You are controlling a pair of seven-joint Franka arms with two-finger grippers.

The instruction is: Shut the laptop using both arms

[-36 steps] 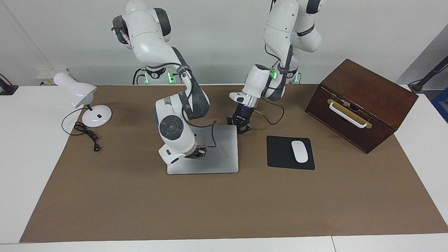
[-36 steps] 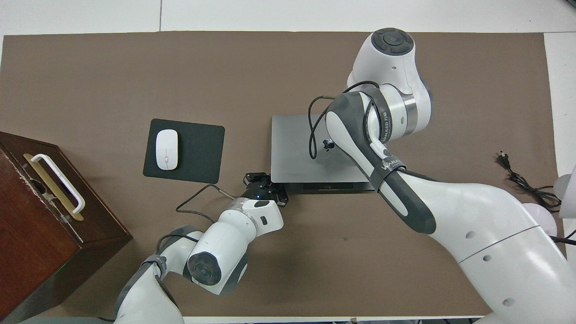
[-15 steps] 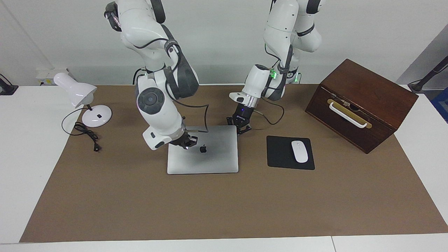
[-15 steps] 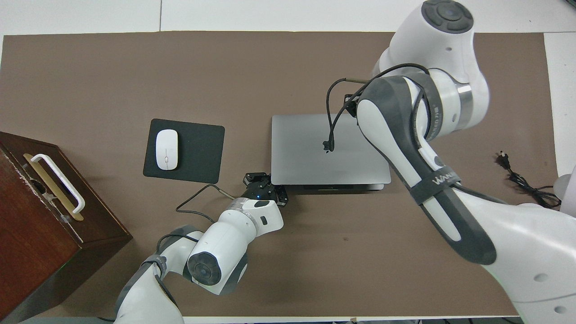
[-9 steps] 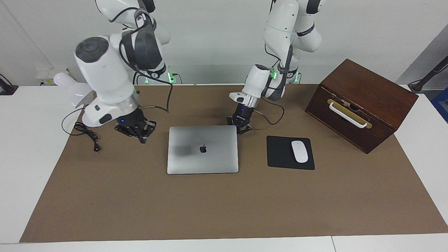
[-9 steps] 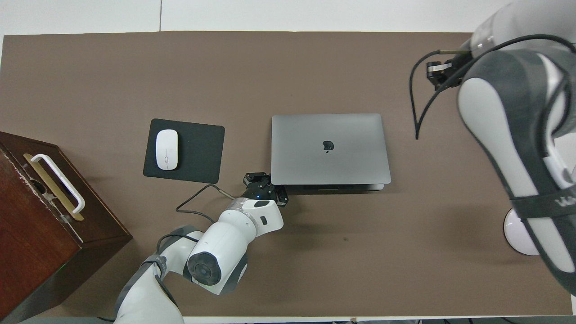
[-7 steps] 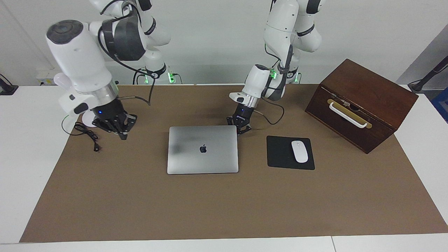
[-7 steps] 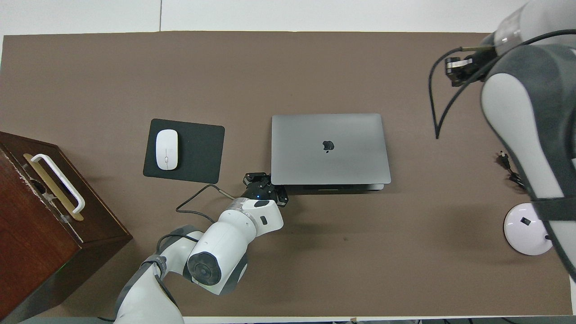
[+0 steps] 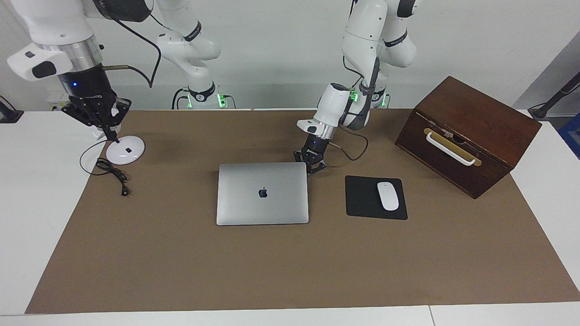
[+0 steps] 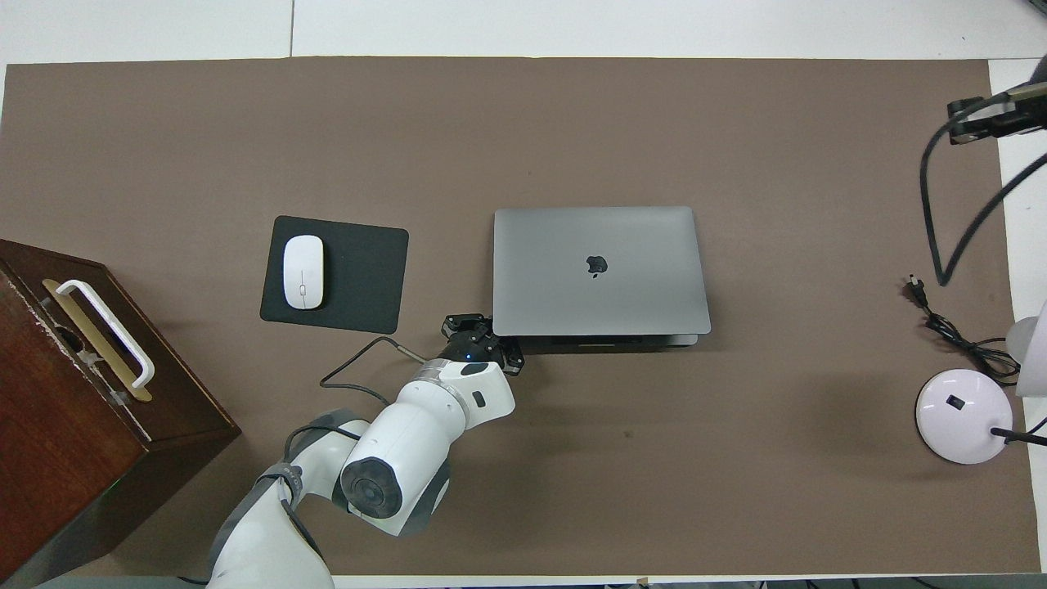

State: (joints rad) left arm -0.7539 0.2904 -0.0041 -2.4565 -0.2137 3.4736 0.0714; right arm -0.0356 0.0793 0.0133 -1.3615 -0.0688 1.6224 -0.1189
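Note:
The silver-grey laptop point(image 9: 263, 194) point(image 10: 601, 270) lies shut and flat in the middle of the brown mat, its dark apple logo facing up. My left gripper point(image 9: 311, 166) point(image 10: 481, 332) is shut, low at the laptop's corner nearest the robots, on the side toward the left arm's end of the table. Whether the tips touch the corner I cannot tell. My right gripper point(image 9: 110, 132) is shut and empty, raised well above the table and farther from the robots than the white lamp's base, far from the laptop.
A white desk lamp's base point(image 9: 125, 150) point(image 10: 963, 415) and its black cable point(image 9: 111, 172) sit at the right arm's end. A black mouse pad point(image 9: 362, 199) with a white mouse point(image 9: 388, 195) lies beside the laptop. A dark wooden box point(image 9: 466, 136) stands at the left arm's end.
The right arm lifted off the laptop's lid and swung up and away toward its own end of the table. The left arm and the laptop have not moved.

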